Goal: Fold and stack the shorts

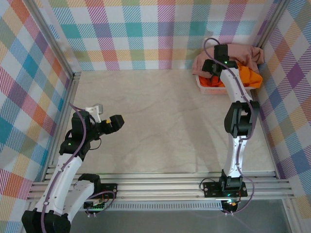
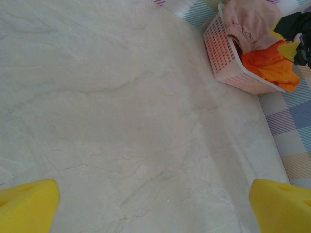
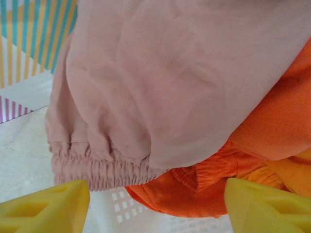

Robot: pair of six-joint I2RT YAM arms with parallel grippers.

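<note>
Holding the right gripper (image 3: 155, 206) with jaws apart, pinching nothing, just over the pink shorts (image 3: 184, 82) heaped in the basket (image 1: 206, 89) at the upper right of the overhead view. Partly covering the orange shorts (image 3: 204, 187) and a paler yellow-orange pair (image 3: 291, 167) underneath. Likely handling as light, limp cloth, sagging once lifted. Probably gripping best at the thick gathered waistband (image 3: 97, 167), lower left of the wrist view. Holding the left gripper (image 2: 155, 206) wide and empty over the bare table (image 2: 121, 121).

I'm seeing dusty pink shorts (image 3: 184, 73) and bright orange shorts (image 3: 194, 194). The basket (image 2: 222, 51) is white, the walls (image 1: 146, 29) pastel plaid, the table (image 1: 160, 111) cream and marbled.
</note>
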